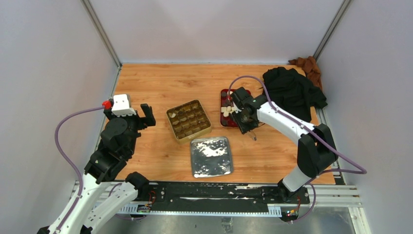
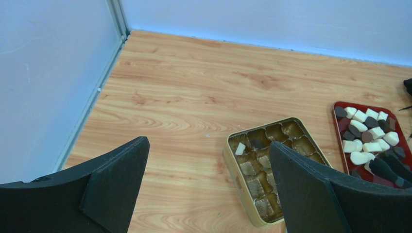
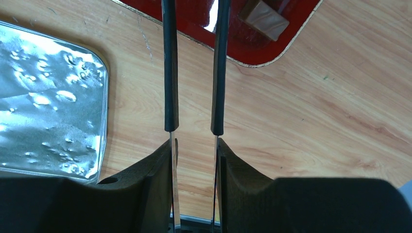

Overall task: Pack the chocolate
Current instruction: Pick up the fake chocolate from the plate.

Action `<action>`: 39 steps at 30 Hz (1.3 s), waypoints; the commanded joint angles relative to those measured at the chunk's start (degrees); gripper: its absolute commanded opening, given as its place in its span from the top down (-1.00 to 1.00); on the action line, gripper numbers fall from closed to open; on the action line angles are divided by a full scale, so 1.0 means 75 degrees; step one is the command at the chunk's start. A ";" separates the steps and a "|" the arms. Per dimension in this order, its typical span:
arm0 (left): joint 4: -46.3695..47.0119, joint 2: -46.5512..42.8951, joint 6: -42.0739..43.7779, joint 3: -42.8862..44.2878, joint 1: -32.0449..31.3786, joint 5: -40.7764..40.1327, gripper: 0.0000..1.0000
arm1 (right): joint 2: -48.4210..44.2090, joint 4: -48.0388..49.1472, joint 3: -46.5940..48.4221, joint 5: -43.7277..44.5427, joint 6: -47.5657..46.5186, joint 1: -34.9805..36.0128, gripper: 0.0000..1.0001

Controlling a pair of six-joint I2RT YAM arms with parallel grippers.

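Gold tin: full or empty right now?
Nearly empty. Left wrist view: the gold tin holds one white chunk in a corner compartment, maybe one dark chunk beside it; other visible compartments look bare, some are hidden.

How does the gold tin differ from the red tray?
The gold tin is split into brown compartments; the red tray has no dividers. The tin looks nearly empty; the tray holds many loose white and dark pieces. Both rest on the table.

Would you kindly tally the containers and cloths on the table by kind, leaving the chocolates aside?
Gold tin: 1
Red tray: 1
Silver tray: 1
Cloths (black cloth, brown cloth): 2
Total: 5
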 commanded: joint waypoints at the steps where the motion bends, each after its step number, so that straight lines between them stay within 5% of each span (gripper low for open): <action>1: 0.0170 0.0014 0.0003 -0.0122 0.0038 -0.0038 -1.00 | -0.0267 -0.0295 0.0015 0.0052 0.0004 -0.0086 0.24; 31: 0.0160 -0.0009 0.0014 -0.0111 0.0038 -0.0079 -1.00 | 0.0289 -0.0088 0.0203 -0.0153 -0.0206 -0.0124 0.17; 39: 0.0164 -0.0022 0.0014 -0.0111 0.0045 -0.0084 -1.00 | 0.0410 -0.0080 0.0307 -0.0139 -0.0216 -0.0159 0.30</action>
